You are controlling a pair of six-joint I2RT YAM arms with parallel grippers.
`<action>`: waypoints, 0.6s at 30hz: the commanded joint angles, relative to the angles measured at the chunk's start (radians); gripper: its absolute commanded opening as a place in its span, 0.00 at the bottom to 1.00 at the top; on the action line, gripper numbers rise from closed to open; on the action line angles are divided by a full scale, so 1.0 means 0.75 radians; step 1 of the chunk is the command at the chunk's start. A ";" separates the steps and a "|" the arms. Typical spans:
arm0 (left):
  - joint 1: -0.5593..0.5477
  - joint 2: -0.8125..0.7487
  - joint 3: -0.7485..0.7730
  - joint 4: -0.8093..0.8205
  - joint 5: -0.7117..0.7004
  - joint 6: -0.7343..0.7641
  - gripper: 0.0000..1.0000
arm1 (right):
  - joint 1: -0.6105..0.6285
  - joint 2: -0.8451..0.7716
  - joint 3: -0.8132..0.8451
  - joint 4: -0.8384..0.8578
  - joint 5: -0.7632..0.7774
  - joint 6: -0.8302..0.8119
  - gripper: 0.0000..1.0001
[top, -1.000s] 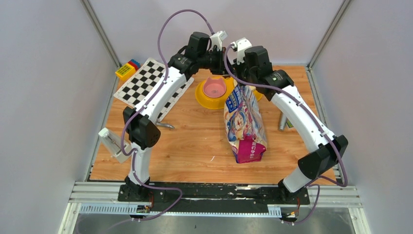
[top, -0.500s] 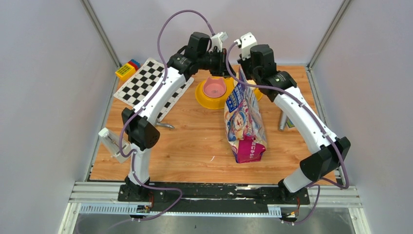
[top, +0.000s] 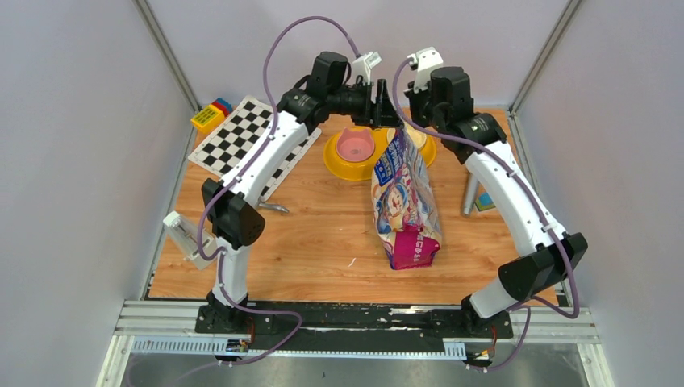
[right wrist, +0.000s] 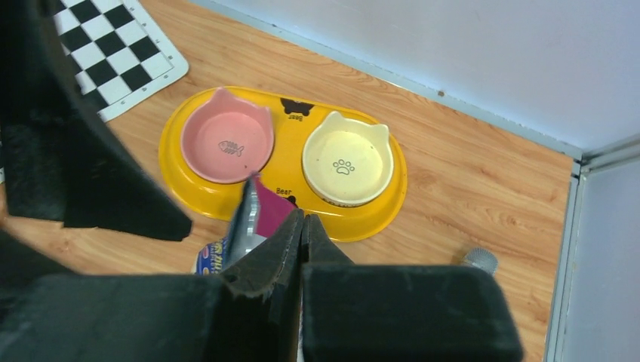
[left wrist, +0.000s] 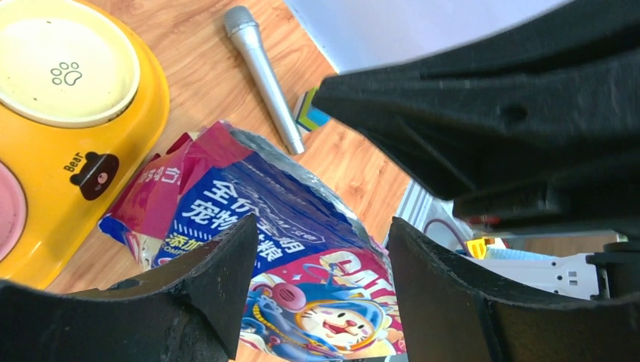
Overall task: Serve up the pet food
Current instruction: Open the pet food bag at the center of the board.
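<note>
Yellow, red and blue blocks (top: 211, 114) sit at the far left corner of the wooden table (top: 323, 242), just beside a black-and-white checkerboard (top: 239, 137) lying flat. The left arm reaches over that board to the back middle. There the left gripper (left wrist: 323, 234) hangs with its two fingers spread apart, gripping nothing. Below the gap between them shows the open top of the bag (top: 406, 201).

Left of the bag's top lies the yellow feeder (right wrist: 290, 162). It holds a pink bowl (right wrist: 226, 143) marked with a fish on the left and a cream bowl (right wrist: 346, 158) marked with a paw on the right.

The bag is glossy blue and pink with a cartoon cat. It stands in front of the feeder near its middle, and silver lining shows at its mouth. The pet food is hidden inside the bag, with no pellets in view.

The right gripper (right wrist: 302, 222) has its fingers pressed together just clear of the bag's top edge. They do not pinch the film.

Further right a silver microphone (left wrist: 264, 75) lies on the table, with a small coloured card (left wrist: 311, 113) just beside its end.
</note>
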 commanded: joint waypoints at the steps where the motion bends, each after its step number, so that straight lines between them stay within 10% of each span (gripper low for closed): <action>1: -0.031 -0.031 0.061 0.032 0.011 0.006 0.73 | -0.085 -0.084 0.030 -0.011 -0.062 0.095 0.00; 18: -0.043 0.050 0.139 -0.076 -0.223 0.055 0.71 | -0.197 -0.293 -0.163 0.022 -0.172 0.153 0.00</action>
